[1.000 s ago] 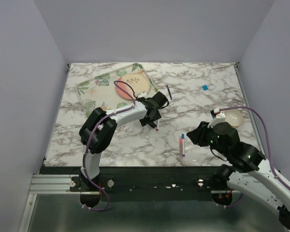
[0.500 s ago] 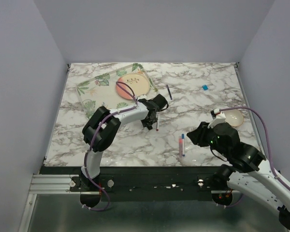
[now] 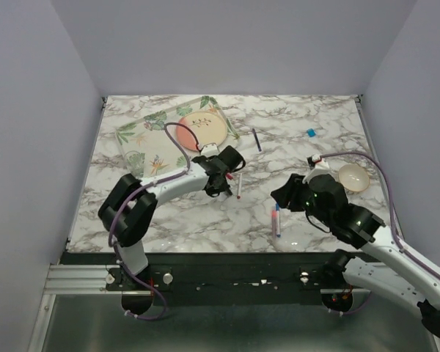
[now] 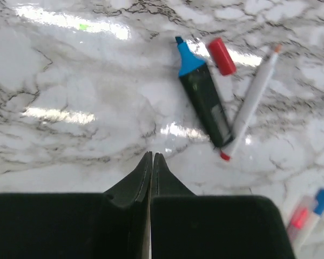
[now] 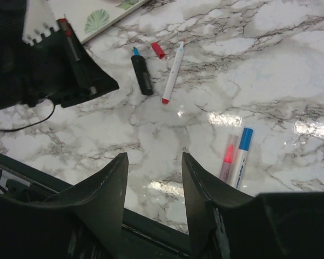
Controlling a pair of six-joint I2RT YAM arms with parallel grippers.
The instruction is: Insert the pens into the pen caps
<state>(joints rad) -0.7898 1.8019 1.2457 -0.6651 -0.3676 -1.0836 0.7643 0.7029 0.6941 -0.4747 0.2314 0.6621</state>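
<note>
A chunky dark marker (image 4: 205, 100) with a bare bright-blue tip lies near the middle of the marble desk (image 3: 323, 110). A small red cap (image 4: 222, 56) lies just beside that tip. A slim white pen (image 4: 252, 100) with a red end lies alongside the marker, their lower ends close together. Farther back, a thin navy pen (image 3: 257, 139) lies alone. Toward the near edge, a pink-and-white pen (image 5: 227, 156) and a white pen with a blue cap (image 5: 241, 148) lie side by side. A bright blue cap (image 3: 310, 133) sits well apart at the back right.

The left arm reaches forward and inward, with its elbow bent out to the left. The left end effector (image 4: 151, 167) is low over the marble near the marker, its fingers pressed together with nothing between them. The right arm leans in from the right. The right end effector (image 5: 154, 183) hangs above the near desk, just this side of the side-by-side pair, its fingers spread and holding nothing.
</note>
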